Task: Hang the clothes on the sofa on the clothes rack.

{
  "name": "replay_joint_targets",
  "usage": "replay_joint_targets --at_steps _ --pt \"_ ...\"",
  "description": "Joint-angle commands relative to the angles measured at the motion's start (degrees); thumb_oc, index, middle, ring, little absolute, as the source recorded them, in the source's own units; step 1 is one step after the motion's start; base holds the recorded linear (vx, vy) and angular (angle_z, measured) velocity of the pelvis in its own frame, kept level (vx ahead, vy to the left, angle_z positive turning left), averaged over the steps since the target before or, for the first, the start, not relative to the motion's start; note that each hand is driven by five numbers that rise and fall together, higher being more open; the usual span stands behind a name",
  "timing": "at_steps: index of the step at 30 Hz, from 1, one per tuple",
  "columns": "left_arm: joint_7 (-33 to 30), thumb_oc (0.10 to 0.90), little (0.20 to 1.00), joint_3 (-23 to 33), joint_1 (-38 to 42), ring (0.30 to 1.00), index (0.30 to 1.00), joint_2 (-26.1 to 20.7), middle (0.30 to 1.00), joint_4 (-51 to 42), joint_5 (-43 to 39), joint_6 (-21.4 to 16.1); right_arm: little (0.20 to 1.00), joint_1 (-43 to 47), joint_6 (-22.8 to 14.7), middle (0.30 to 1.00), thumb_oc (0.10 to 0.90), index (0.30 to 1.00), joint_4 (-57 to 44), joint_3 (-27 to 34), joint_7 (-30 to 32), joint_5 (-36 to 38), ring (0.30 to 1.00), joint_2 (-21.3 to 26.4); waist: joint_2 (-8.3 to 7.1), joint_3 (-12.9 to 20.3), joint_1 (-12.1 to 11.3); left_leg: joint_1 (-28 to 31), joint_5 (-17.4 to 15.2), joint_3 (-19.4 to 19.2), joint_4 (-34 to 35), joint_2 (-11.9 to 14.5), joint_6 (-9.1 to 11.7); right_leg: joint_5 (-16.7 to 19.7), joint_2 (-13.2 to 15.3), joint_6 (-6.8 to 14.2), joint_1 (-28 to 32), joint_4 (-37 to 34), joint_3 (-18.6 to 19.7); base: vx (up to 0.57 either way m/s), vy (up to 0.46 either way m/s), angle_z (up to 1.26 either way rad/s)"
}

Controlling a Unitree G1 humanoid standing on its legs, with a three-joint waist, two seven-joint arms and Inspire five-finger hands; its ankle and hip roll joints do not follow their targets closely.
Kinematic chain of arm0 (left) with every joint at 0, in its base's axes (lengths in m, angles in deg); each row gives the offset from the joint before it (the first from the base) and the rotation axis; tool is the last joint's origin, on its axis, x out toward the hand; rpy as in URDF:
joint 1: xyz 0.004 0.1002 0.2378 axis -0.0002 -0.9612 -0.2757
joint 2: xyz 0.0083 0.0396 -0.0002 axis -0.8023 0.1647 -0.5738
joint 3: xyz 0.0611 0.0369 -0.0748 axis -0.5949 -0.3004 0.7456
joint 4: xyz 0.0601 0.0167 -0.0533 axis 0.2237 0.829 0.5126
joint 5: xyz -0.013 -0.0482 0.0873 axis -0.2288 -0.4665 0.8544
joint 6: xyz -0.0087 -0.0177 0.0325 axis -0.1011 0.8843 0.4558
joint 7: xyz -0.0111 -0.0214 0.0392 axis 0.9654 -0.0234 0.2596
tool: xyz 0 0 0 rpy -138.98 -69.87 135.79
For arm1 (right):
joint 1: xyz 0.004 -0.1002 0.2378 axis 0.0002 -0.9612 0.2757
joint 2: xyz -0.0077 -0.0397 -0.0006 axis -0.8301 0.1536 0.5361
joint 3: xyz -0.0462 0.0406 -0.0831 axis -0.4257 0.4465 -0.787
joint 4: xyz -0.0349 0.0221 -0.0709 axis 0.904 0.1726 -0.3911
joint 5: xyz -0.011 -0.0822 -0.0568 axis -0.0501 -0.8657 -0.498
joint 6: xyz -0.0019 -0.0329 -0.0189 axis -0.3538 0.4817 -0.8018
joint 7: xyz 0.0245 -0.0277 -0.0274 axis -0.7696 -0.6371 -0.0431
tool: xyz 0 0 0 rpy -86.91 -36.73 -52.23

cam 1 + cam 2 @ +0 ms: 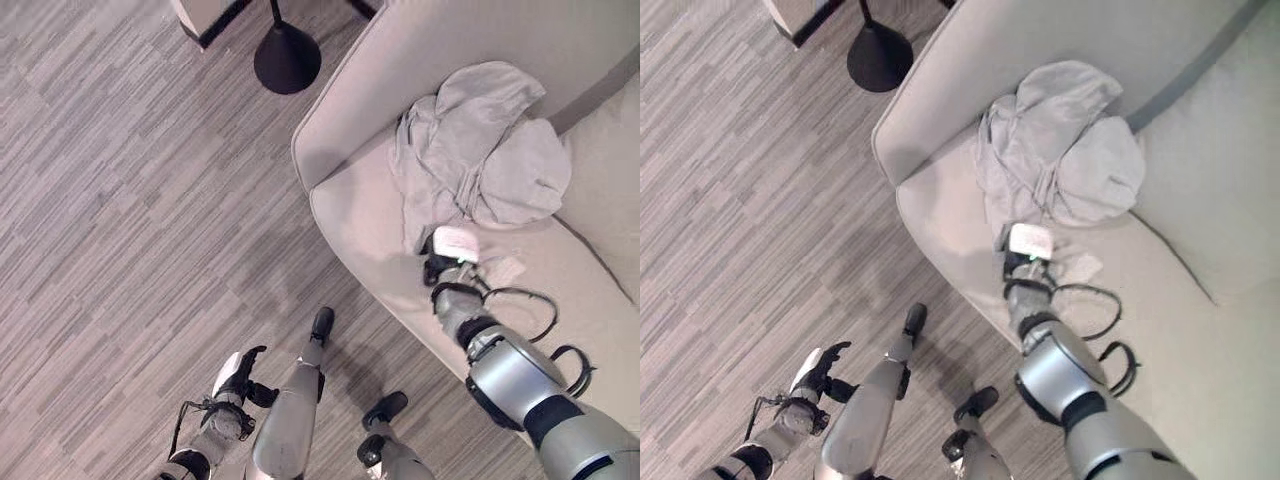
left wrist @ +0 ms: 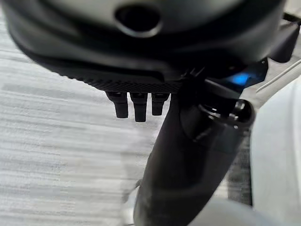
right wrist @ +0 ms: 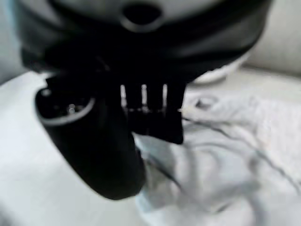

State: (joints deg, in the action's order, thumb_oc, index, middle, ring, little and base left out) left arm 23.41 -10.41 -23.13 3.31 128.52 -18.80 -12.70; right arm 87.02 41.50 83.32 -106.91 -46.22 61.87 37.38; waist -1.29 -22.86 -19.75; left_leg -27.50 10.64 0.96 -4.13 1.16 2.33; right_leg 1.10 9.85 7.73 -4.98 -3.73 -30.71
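Where the right hand (image 1: 452,262) reaches onto the sofa (image 1: 365,215), the clothes (image 1: 480,150) lie in a crumpled grey heap just beyond its fingertips, bunched on the seat against the backrest. The heap's long axis runs away from the hand, from a narrow tail at the fingers up to a broader rounded mass by the backrest, so the thin end points at the hand. In the right wrist view the fingers (image 3: 155,117) hang down short over the pale cloth (image 3: 221,160) with the thumb (image 3: 94,146) standing apart beside them; they look to touch the fabric's near edge, but I cannot tell whether they have closed on it or merely rest there. The left hand (image 1: 238,375) hangs low and well away from the sofa, over the striped floor (image 1: 130,200), fingers loosely extended and holding nothing. Far past both hands, beyond the sofa's rounded arm, a black round base (image 1: 287,58) with a thin pole stands on the floor.
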Motion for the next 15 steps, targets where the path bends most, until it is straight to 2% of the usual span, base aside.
replay_joint_targets --at_steps 1,6,7,10,11,12,14,15 --pt "-2.69 0.800 0.900 -1.57 -3.18 0.900 0.900 -0.81 0.900 -0.17 1.99 -0.42 0.300 -2.06 0.00 0.300 0.400 0.300 1.37 -1.76 -0.57 0.72 0.300 2.63 0.30 1.10 -0.65 -3.59 -9.89 2.72 -6.67 -0.68 1.61 -2.36 1.29 -0.03 -4.71 3.64 2.90 -0.04 -0.038 -0.08" --pt "-4.20 0.800 0.900 0.08 -4.93 0.900 0.900 -1.06 0.900 0.81 3.18 -0.27 0.300 -1.93 -3.15 0.300 0.400 0.300 -3.95 3.59 3.09 9.01 0.300 4.99 -0.08 3.22 1.66 0.12 -9.76 1.62 -4.91 0.85 1.63 -2.05 1.25 0.04 -3.42 3.18 4.27 0.00 -0.014 -0.22" --pt "-4.93 0.800 0.900 2.89 -6.27 0.900 0.900 -1.51 0.900 0.39 1.06 -0.12 0.300 -2.86 -5.09 0.300 0.400 0.300 -10.73 7.19 3.57 15.74 0.300 5.36 -0.78 4.86 3.45 2.42 -10.14 0.89 -4.44 1.43 1.58 -2.17 0.95 -0.17 -1.96 2.82 5.01 0.04 -0.043 -0.21" --pt "-5.66 0.800 0.900 6.04 -7.82 0.900 0.900 -2.27 0.900 -1.72 -1.03 0.02 0.300 -5.34 -7.76 0.300 0.400 0.300 -18.35 12.14 3.01 25.35 0.300 5.14 -1.40 6.75 4.87 5.13 -10.27 0.18 -3.47 2.09 1.71 -2.38 0.68 -0.26 0.01 2.20 5.32 0.04 -0.044 -0.15" --pt "-5.63 0.800 0.900 6.03 -7.96 0.900 0.900 -2.36 0.900 -1.85 -1.05 0.09 0.300 -5.50 -7.67 0.300 0.400 0.300 -18.53 12.14 2.99 25.41 0.300 5.15 -1.43 6.75 4.84 5.27 -10.25 0.16 -3.39 2.09 1.72 -2.38 0.67 -0.26 0.12 2.16 5.33 -0.03 -0.020 -0.36" --pt "-4.67 0.800 0.900 9.00 -10.50 0.900 0.900 -2.96 0.900 -7.88 -3.56 -0.16 0.300 -9.55 -10.93 0.300 0.400 0.300 -29.21 16.86 -0.01 37.49 0.300 5.02 -1.72 9.11 6.24 8.25 -8.54 -1.39 -1.42 2.50 1.09 -1.49 0.70 -0.44 2.00 1.39 5.03 -0.04 -0.028 -0.31" --pt "-3.58 0.800 0.900 10.44 -12.42 0.900 0.900 -3.49 0.900 -12.27 -3.87 0.53 0.300 -14.26 -12.70 0.300 0.400 0.300 -37.61 18.75 -4.10 48.46 0.300 4.19 -1.86 11.50 6.99 11.35 -7.79 -2.71 0.82 3.19 1.19 -1.33 0.48 -0.29 3.55 0.66 5.79 0.01 -0.040 -0.55" --pt "-2.31 0.800 0.900 11.04 -13.32 0.900 0.900 -3.69 0.900 -15.17 -4.27 1.13 0.300 -16.58 -14.89 0.300 0.400 0.300 -44.15 19.79 -8.03 60.27 0.300 3.29 -1.94 13.77 7.45 13.75 -6.89 -3.72 2.87 3.67 1.41 -1.43 0.22 -0.18 4.50 0.40 6.23 0.03 -0.053 -0.66"
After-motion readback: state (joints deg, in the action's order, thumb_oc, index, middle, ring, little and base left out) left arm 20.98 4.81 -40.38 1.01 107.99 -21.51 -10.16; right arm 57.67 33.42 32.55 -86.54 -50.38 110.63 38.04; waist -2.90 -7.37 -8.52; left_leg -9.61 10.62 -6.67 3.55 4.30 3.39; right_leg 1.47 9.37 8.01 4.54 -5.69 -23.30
